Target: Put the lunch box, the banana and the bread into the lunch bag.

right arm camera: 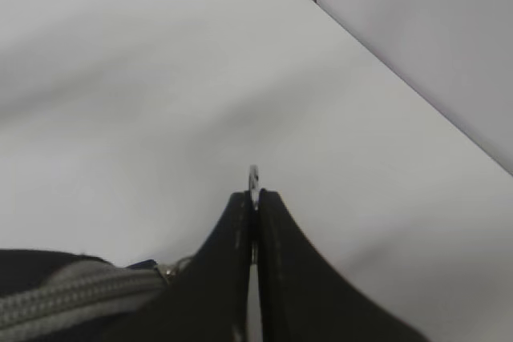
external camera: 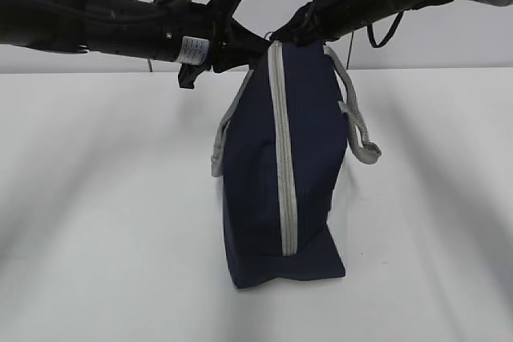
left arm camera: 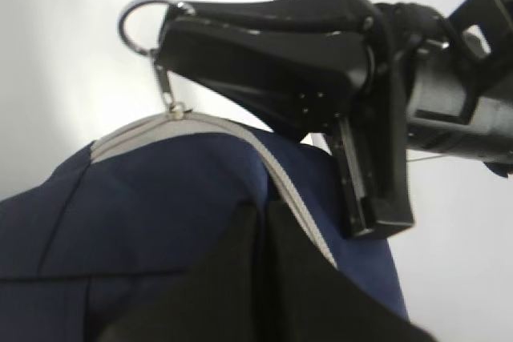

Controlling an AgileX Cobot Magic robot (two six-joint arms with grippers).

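Note:
The navy lunch bag (external camera: 256,190) stands upright on the white table, and its grey zipper (external camera: 280,158) runs closed down the near side. My left gripper (left arm camera: 262,207) is shut on the navy fabric at the bag's top edge, beside the zipper tape (left arm camera: 200,124). It sits at the bag's top left in the exterior view (external camera: 255,47). My right gripper (right arm camera: 256,198) is shut on the metal ring pull (right arm camera: 253,174). The left wrist view shows it (left arm camera: 168,42) holding the ring (left arm camera: 136,26) up above the zipper end. The lunch box, banana and bread are out of view.
Grey webbing handles hang on both sides of the bag, one on the right (external camera: 357,126) and one on the left (external camera: 218,154). The white table (external camera: 96,222) surrounds the bag. A grey wall (right arm camera: 417,30) stands behind the table edge.

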